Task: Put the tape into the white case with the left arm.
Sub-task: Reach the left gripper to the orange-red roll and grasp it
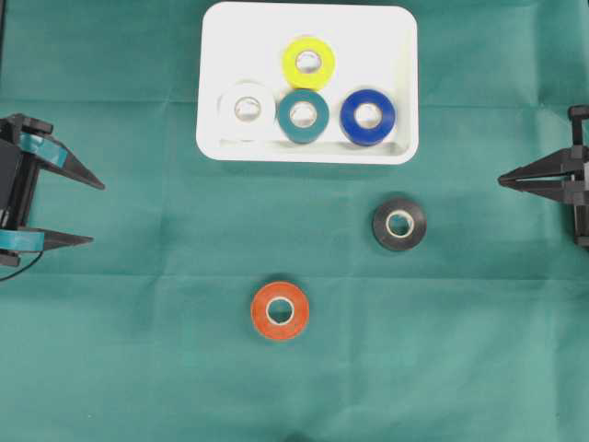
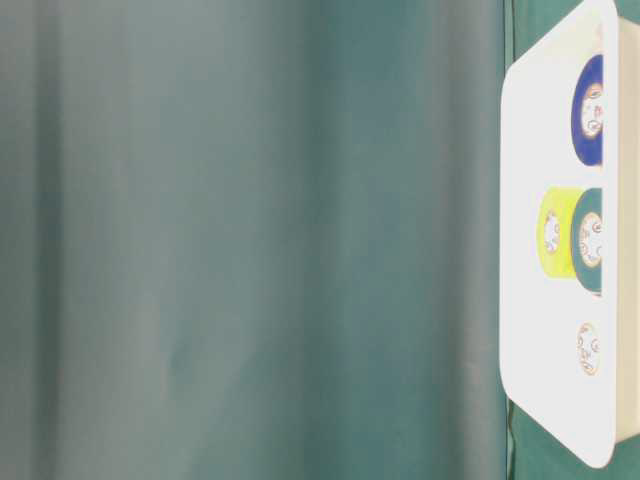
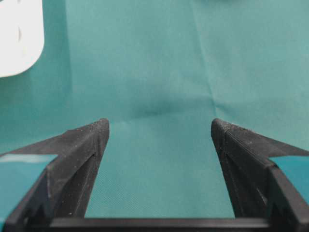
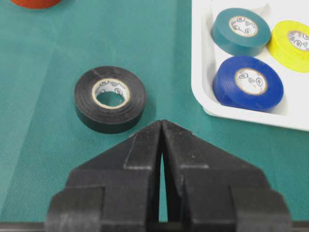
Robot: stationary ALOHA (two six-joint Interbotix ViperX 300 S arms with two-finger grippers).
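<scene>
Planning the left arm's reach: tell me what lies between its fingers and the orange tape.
Only bare green cloth lies between the left gripper and the orange tape, seen in the overhead view.

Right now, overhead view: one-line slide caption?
Open left gripper at table edge; orange tape and black tape outside the white case holding four rolls.

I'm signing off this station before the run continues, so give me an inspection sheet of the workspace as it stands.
Surface: green cloth, creased, flat.
Job's things: white case holds yellow roll, white roll, teal roll, blue roll; black roll and orange roll lie on the cloth outside it.
Clutter: nothing seen.
Grippers: left gripper open, empty, at the left edge; right gripper shut, empty, at the right edge.
Cables: thin cable by the left arm.
Surroundings: nothing seen.
</scene>
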